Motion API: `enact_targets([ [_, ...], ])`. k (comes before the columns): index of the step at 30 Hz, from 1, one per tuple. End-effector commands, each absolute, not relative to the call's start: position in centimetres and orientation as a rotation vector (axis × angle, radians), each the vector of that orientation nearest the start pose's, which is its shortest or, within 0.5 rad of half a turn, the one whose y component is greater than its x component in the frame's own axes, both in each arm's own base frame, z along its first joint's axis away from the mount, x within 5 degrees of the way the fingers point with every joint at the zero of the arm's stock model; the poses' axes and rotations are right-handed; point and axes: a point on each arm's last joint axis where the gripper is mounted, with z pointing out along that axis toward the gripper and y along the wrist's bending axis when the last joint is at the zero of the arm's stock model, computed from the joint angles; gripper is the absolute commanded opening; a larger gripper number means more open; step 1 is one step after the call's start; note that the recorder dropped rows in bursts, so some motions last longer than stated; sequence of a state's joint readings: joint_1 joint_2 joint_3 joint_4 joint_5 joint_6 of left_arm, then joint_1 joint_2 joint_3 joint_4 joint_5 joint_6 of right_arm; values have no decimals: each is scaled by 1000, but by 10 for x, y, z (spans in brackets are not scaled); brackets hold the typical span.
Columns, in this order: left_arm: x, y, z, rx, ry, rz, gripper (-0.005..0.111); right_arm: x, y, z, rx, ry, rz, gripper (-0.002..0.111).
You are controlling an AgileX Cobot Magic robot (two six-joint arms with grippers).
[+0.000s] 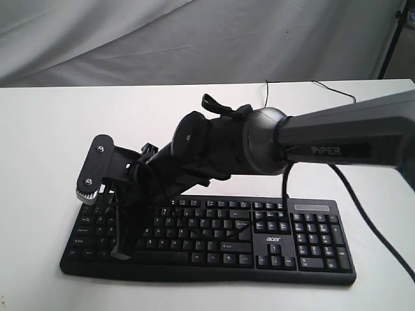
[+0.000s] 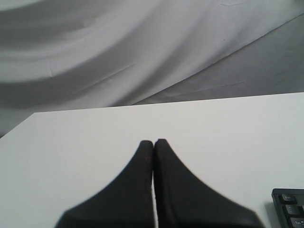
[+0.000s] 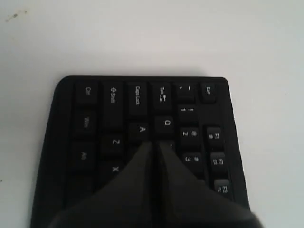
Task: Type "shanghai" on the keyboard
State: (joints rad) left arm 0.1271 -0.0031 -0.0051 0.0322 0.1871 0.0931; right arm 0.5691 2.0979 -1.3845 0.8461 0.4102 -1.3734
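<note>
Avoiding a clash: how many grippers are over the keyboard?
1: the right gripper, over the keyboard near A and Q. The left gripper is over the table beside it.

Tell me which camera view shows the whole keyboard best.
The exterior view: the keyboard appears there from end to end, though the right arm covers some keys. The right wrist view shows only the end with Q, A and Z. The left wrist view shows only one corner.

Bright, even light with soft shadows; the right end effector (image 3: 155, 143) looks blurred.
</note>
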Motion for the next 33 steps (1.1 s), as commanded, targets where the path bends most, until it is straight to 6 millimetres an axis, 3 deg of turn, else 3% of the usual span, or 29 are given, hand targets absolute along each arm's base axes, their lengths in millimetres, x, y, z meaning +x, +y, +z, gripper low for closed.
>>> enact_targets([
  [1, 56, 7, 197, -6, 1670, 190, 1, 352, 247, 152, -1413, 2026, 349, 0],
  [8, 56, 7, 197, -6, 1670, 190, 1, 339, 221, 139, -1412, 2112, 348, 0],
  [12, 56, 7, 197, -6, 1670, 190, 1, 334, 212, 141, -1404, 2110, 332, 0],
  [19, 56, 7, 197, -6, 1670, 190, 1, 323, 206, 138, -1393, 2111, 352, 0],
  [33, 56, 7, 197, -6, 1670, 190, 1, 324, 208, 128, -1393, 2107, 370, 0],
])
